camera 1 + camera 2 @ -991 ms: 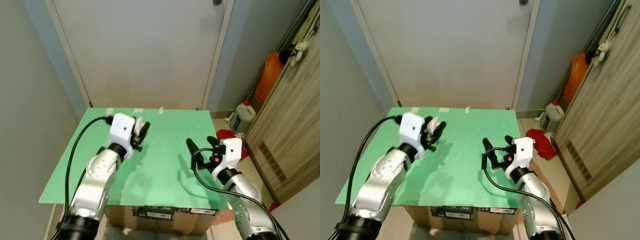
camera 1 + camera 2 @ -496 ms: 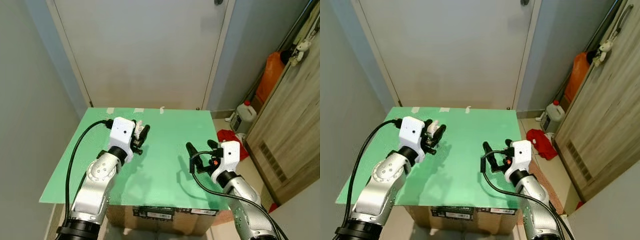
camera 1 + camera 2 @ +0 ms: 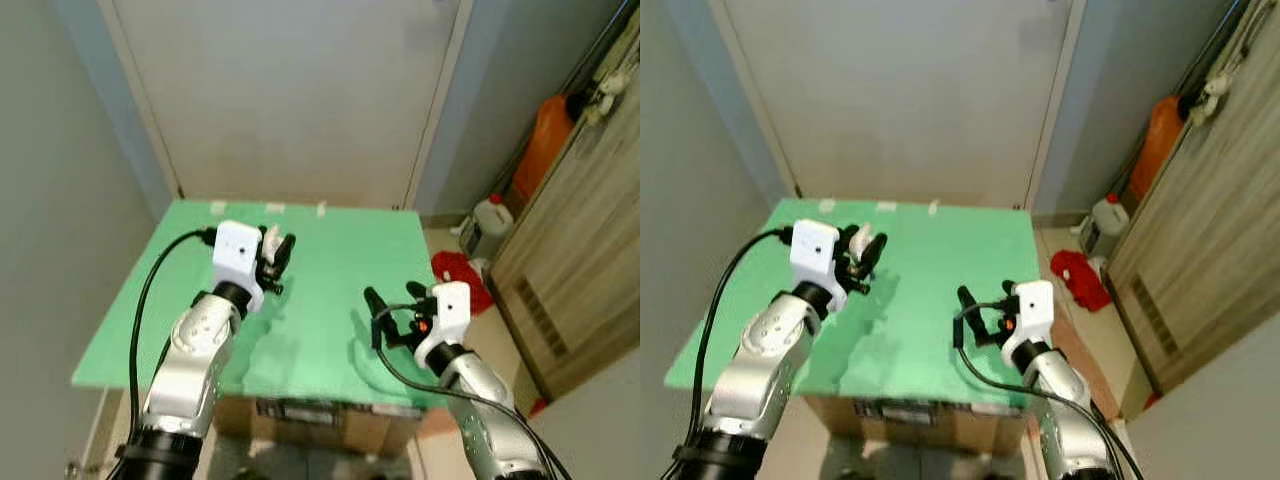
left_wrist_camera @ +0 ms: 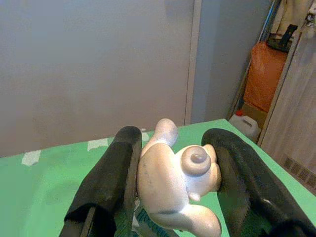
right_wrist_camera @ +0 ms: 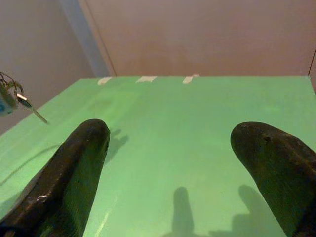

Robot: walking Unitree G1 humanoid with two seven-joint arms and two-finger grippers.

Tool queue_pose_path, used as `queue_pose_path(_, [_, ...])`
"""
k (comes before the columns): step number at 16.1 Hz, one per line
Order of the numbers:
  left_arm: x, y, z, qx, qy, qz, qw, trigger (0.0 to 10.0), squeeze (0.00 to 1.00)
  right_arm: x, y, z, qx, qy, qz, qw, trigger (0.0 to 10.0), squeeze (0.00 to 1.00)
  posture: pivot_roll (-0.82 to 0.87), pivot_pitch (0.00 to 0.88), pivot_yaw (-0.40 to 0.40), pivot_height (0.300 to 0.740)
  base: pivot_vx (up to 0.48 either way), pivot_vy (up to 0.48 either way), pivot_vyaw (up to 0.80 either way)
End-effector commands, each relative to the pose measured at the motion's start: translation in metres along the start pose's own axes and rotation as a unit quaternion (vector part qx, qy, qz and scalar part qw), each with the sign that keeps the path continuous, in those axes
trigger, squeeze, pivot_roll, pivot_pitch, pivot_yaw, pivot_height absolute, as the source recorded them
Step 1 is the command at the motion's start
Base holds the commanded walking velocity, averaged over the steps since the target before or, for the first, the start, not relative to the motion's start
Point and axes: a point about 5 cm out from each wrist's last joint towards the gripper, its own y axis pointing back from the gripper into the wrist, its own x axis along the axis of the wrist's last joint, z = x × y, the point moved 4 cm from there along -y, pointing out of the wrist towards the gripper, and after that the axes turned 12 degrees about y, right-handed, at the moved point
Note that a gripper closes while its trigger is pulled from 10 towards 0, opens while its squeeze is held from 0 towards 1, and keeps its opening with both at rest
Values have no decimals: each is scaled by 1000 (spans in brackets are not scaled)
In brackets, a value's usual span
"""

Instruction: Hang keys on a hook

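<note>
Left wrist view: left gripper (image 4: 173, 192) jaws clamp the keys' white charm (image 4: 175, 182); right gripper (image 5: 177, 173) jaws apart.

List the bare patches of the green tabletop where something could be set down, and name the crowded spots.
The green tabletop is bare between the two claws and back to the tape marks by the door. It is crowded at the left claw, shut on the white keychain figure, and at the open right claw near the front right edge.
</note>
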Motion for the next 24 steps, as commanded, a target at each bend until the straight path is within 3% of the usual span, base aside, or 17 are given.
queue_pose_path(1, [6, -1, 0, 0, -3, 12, 1000, 0, 0, 2, 1, 0, 0, 1, 0, 1000, 10000, 0, -75, 0, 32, 736, -240, -416, 0])
queue_pose_path(9, [7, -1, 1, -4, 4, 18, 1000, 0, 0, 0, 2, -6, 11, 0, -3, 1000, 10000, 0, -73, 0, 31, 736, 0, -429, 0])
queue_pose_path(11, [8, -1, 2, -5, 5, 21, 1000, 0, 0, -7, 2, -11, 31, -9, -25, 999, 10000, 0, -75, 0, 30, 722, 0, 0, 0])
queue_pose_path(13, [7, -1, 4, -9, 1, 21, 1000, 0, 0, -4, 5, -10, 27, 0, -14, 1000, 10000, 0, -74, 0, 30, 705, 0, 0, 0])
queue_pose_path(21, [5, -2, 8, -12, 1, 24, 1000, 0, 0, -5, 6, -8, 33, -6, -18, 999, 10000, 0, -77, 0, 21, 705, 0, 0, 0])
queue_pose_path(23, [7, -2, 9, -12, 2, 29, 1000, 1843, 0, -8, 6, -8, 34, -9, -24, 999, 10000, 0, -79, 0, 21, 705, 0, 0, 0])
queue_pose_path(24, [7, -2, 9, -13, 2, 29, 999, 1961, 0, -8, 6, -8, 33, -10, -24, 999, 10000, 0, -80, 0, 22, 705, 0, 0, 0])
